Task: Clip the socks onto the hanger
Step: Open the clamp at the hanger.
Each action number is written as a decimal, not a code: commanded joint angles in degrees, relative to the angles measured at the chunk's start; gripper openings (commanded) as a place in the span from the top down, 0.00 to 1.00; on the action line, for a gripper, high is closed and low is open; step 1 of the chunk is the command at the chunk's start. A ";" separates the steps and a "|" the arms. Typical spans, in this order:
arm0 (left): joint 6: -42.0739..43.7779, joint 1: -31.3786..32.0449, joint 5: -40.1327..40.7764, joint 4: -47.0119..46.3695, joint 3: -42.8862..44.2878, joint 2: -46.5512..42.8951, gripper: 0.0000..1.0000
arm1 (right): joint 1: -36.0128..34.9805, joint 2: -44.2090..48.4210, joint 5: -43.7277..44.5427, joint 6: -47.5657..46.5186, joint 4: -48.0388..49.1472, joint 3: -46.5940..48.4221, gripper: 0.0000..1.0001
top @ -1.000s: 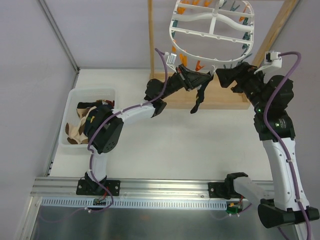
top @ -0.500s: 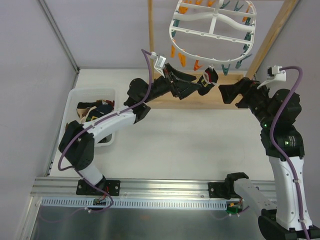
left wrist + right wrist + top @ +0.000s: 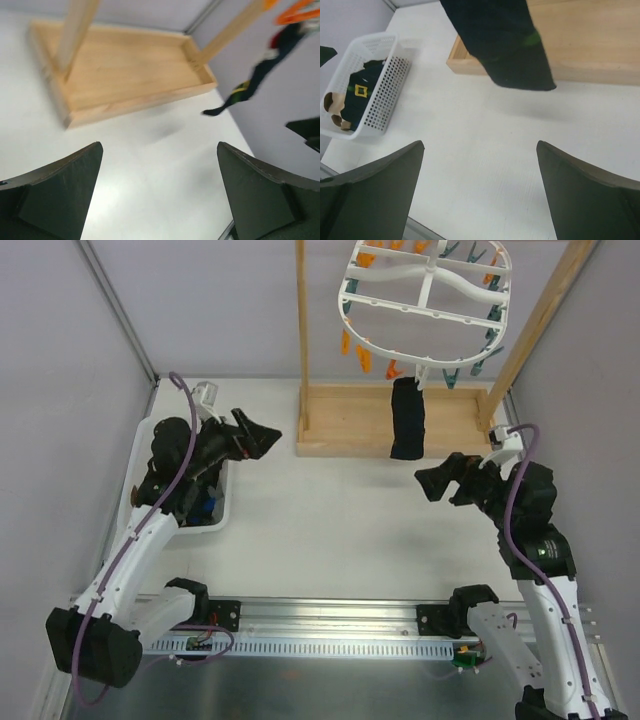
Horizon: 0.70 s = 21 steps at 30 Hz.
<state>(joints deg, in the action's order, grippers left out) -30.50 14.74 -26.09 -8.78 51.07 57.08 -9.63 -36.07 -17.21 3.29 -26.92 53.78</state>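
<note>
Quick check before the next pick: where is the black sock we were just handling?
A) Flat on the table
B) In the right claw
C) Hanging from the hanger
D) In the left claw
C: the black sock hangs straight down from the near rim of the hanger, while the left claw and the right claw are both open and empty.

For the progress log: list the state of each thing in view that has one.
Hanger, hanging up, one sock clipped on.
Black sock, clipped at the hanger's near rim, dangling straight down.
Left end effector, open, empty.
Right end effector, open, empty.
Basket, holding more socks, not yet clipped.
</note>
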 commanded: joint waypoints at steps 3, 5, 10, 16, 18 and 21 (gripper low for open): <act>1.75 -6.21 4.42 17.46 -5.89 -7.50 0.01 | -2.50 3.81 -0.72 -1.36 4.15 -7.71 0.00; 1.68 -6.74 9.36 22.89 -7.29 -10.93 0.01 | -3.46 5.31 0.16 -0.74 5.81 -12.26 0.00; -1.13 -8.15 24.29 30.91 -10.29 -16.55 0.01 | -5.05 10.41 2.27 4.26 13.55 -21.95 0.00; -2.28 -11.22 30.83 40.59 -8.71 -15.69 0.01 | -6.54 10.94 6.23 3.22 14.70 -25.04 0.00; -2.46 -13.07 33.11 41.47 -8.53 -15.42 0.01 | -6.72 10.06 6.14 2.43 14.96 -24.78 0.00; -3.16 -14.39 36.27 41.56 -8.18 -15.07 0.01 | -6.81 8.04 4.91 1.81 16.88 -24.42 0.00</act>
<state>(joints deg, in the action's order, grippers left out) -32.27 1.41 3.99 30.33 41.43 42.06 -15.88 -26.37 -12.38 5.96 -15.64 28.25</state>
